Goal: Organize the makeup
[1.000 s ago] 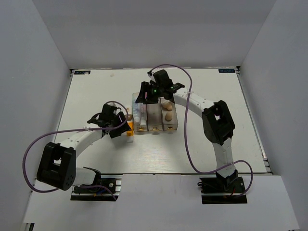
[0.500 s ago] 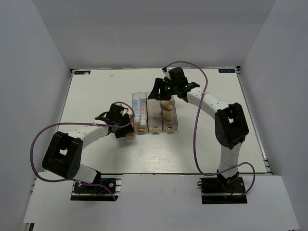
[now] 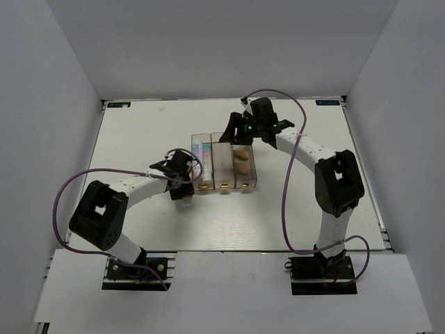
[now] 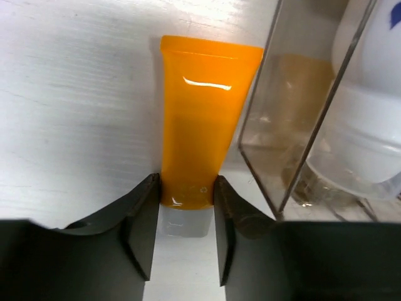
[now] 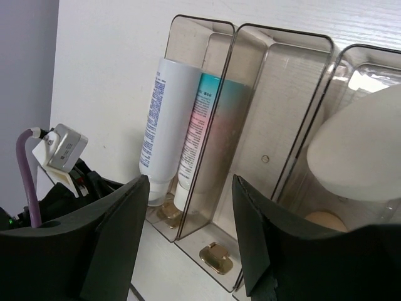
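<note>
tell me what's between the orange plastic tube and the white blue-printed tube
The clear box's side wall: orange plastic tube outside on the table, white blue-printed tube inside. Left wrist view shows it.

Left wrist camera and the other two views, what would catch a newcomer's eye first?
The bright orange tube lies flat on the white table beside the clear box, the left gripper's jaws pressing both sides near its cap. In the right wrist view, between the open right gripper's jaws, a white tube and a pink-blue tube sit side by side in the box's end compartment, and a cream puff sits at the other end.
</note>
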